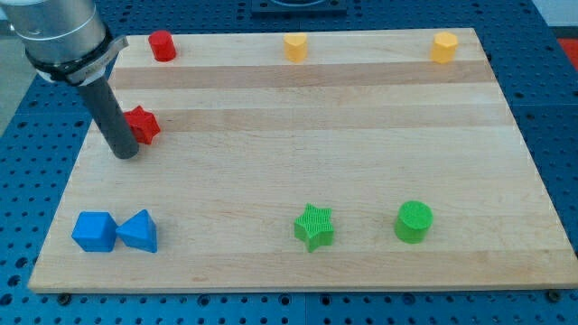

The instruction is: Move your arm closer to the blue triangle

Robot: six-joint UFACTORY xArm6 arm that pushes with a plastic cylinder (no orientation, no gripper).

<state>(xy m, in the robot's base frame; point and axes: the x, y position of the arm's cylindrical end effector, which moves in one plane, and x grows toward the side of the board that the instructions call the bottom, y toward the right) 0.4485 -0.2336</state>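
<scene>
The blue triangle [139,232] lies near the board's bottom left, touching a blue cube [94,231] on its left. My tip [125,154] rests on the board at the view's left, well above the blue triangle. It stands just left of and against a red star-like block [142,124].
A red cylinder [162,45] sits at the top left, a yellow block [295,46] at top centre, a yellow block [443,46] at top right. A green star [313,226] and a green cylinder [414,221] lie at the bottom right. The wooden board [298,144] ends near the tip's left.
</scene>
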